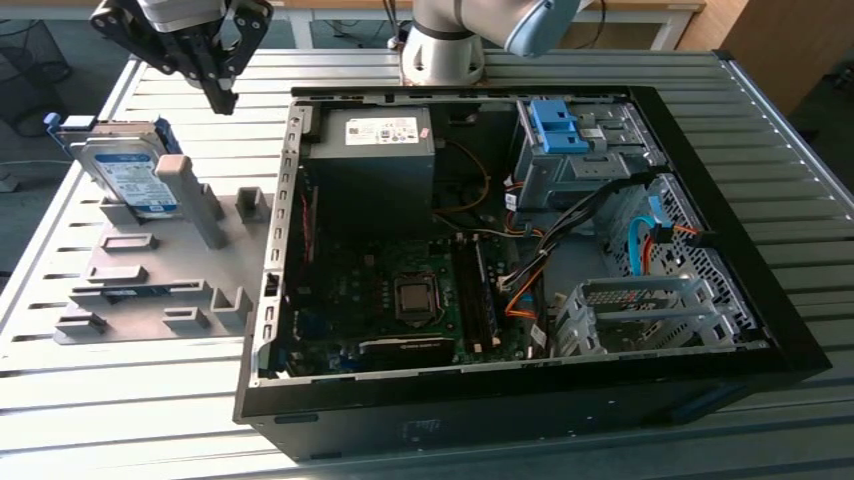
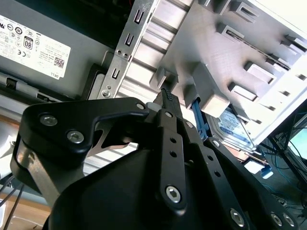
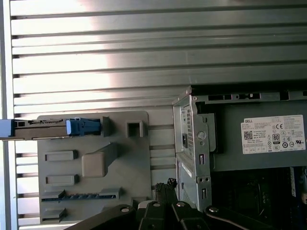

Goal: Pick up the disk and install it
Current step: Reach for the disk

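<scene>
The arm (image 1: 443,50) is a silver-white tube with a pale blue joint cap (image 1: 541,25). Its gripper (image 1: 220,100) is matt black, with jointed links pinned by silver screws (image 2: 172,193).

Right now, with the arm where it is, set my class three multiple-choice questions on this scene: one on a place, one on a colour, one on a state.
1. Where is the disk? A) in the grey holder at the exterior view's left of the computer case; B) inside the case; C) on the floor.
2. What colour is the frame along its edges? A) red; B) blue; C) yellow.
3. How does the disk stand? A) flat, label up; B) on edge, tilted; C) lifted clear of the holder.
Key: 1 A: it sits in the holder, outside the case. 2 B: blue shows at its corners. 3 B: it stands tilted in a slot, the shut, empty gripper hanging apart from it.
</scene>
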Tool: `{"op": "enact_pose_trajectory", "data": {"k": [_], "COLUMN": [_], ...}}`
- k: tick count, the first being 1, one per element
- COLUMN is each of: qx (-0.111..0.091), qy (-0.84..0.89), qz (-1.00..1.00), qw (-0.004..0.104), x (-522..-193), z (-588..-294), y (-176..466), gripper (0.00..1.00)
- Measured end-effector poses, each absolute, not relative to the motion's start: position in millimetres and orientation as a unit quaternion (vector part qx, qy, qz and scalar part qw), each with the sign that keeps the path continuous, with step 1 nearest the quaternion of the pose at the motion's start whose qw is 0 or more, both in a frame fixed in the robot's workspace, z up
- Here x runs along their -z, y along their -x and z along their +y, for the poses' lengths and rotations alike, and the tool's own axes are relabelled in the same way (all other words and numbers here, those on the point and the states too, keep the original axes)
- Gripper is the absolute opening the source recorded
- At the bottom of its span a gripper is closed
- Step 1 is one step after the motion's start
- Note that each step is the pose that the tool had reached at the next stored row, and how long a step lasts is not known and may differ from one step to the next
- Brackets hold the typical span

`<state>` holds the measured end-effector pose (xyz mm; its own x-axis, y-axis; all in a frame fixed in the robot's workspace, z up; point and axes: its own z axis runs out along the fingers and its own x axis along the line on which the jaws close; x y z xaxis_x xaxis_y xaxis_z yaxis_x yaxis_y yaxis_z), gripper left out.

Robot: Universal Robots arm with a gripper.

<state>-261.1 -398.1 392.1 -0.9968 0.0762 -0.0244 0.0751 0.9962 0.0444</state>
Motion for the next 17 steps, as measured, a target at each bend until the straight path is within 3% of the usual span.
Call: {"op": "enact_pose_trajectory", "data": {"k": [17], "qx": [-0.022], "qy": [-0.038], "qz": [0.999], "qw": [0.013], "x": [-391.9], "z": [-398.1], "y": [269.3], "gripper": [0.11]}}
